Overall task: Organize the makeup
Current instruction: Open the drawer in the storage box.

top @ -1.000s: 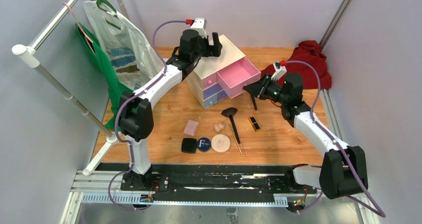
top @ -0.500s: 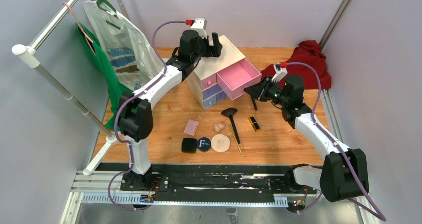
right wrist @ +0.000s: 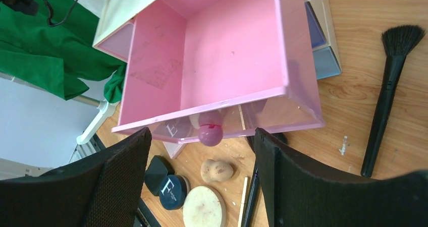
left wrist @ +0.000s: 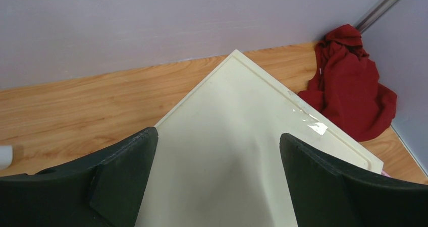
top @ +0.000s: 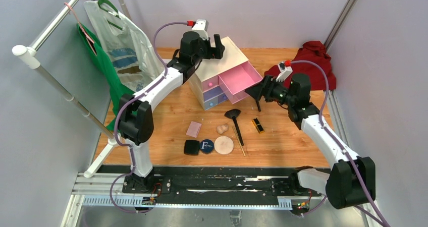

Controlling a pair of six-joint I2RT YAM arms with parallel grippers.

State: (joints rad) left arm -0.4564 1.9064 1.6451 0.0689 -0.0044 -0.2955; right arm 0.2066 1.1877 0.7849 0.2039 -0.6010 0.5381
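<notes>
From my wrist I read one mark: a white capital F on the lid of the round navy compact [top: 206, 146], on the near table. Blue print on the white plastic bag [top: 121, 40], far left, is unreadable.

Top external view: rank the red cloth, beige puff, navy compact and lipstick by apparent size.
1. red cloth
2. beige round puff
3. round navy compact, only slightly smaller than the puff
4. black-gold lipstick

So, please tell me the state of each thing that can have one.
Pink drawer: pulled out, empty.
Two lower drawers: shut.
Left end effector: open, above chest top.
Right end effector: open, facing drawer knob.
Navy compact: closed.
Black compact: closed.
</notes>
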